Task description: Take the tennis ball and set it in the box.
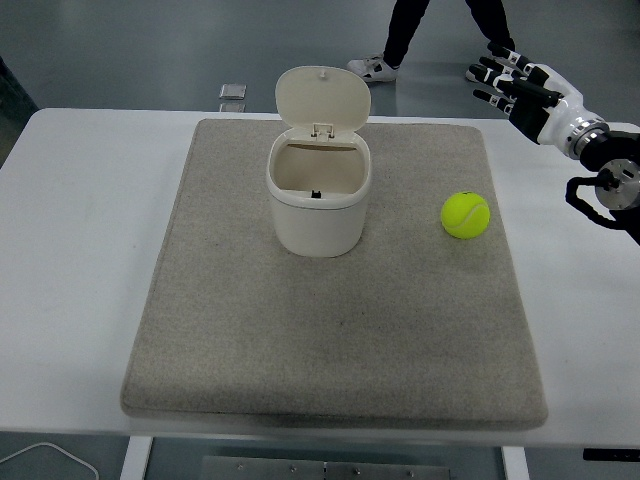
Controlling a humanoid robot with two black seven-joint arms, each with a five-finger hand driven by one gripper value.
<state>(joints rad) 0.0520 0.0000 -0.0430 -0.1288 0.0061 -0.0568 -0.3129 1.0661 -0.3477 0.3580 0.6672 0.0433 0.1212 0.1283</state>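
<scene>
**Ball not yet picked up; right hand raised and empty**

We judge the task to be at its very start. The tennis ball [466, 215] lies on the grey felt mat [330, 340], to the right of the box and clear of it, with nothing touching it. The box [318, 195] is a small cream bin standing upright near the mat's middle, its hinged lid [323, 99] tipped back so the mouth is open; we see no ball inside. So everything is left to do: reach, grasp, carry, release over the opening.

Our right hand [522, 88] hangs above the far right corner of the white table [80, 250], well apart from the ball and beyond it. Its fingers [493, 70] are stretched out and slightly spread, pointing left, and they hold nothing and touch nothing. Our left hand does not show.

At the top edge, a person's legs and shoes [375, 67] stand on the floor beyond the table.
</scene>
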